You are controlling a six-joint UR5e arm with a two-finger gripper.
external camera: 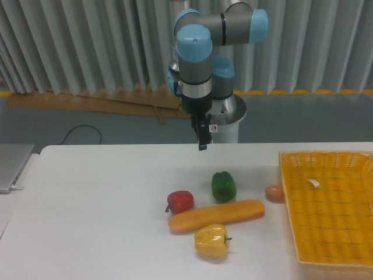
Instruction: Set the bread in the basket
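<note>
The bread (216, 215) is a long smooth orange loaf lying flat on the white table, left end slightly nearer the front. The basket (289, 198) is a yellow-orange woven tray at the right edge, with a small white tag (313, 183) inside it. My gripper (202, 144) hangs from the arm above the table's back middle, well above and behind the bread and holding nothing. Its fingers are seen edge-on as one narrow dark piece, so I cannot make out the gap between them.
A red pepper (180, 201) and a green pepper (223, 186) sit just behind the bread. A yellow pepper (212, 241) sits just in front of it. A small orange-pink ball (274, 193) lies between the bread's right end and the basket. A grey object (11, 166) lies at the left edge.
</note>
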